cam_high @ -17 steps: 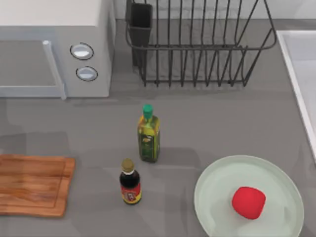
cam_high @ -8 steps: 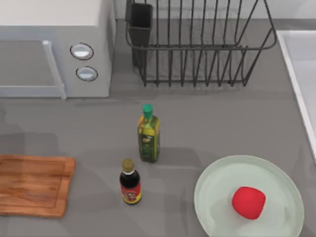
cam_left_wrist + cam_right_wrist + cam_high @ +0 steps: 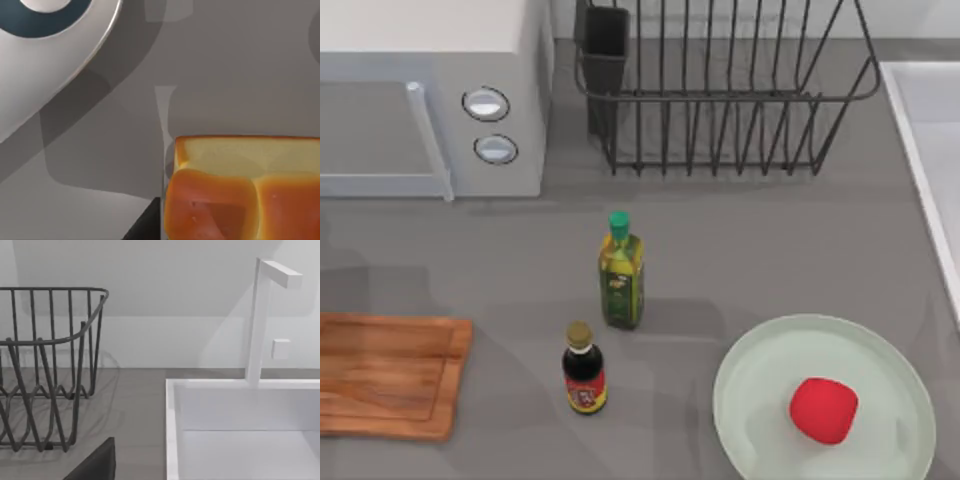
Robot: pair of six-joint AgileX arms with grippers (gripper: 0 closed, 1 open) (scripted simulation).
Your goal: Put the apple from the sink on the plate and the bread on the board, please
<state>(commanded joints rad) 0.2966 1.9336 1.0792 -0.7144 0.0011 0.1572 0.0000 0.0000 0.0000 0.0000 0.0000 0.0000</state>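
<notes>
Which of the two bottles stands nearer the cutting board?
The short dark bottle with the red label. The taller green-capped oil bottle stands farther from the board, toward the dish rack.

The left gripper (image 3: 148,226) appeared in the left wrist view as a dark wedge lying right against the side of the bread (image 3: 240,190), and that wrist was pitched steeply down toward the table (image 3: 240,60). The right gripper (image 3: 94,463) appeared in the right wrist view as a dark slanted tip. Its wrist was held roughly level above the table, facing the back wall (image 3: 165,285).
</notes>
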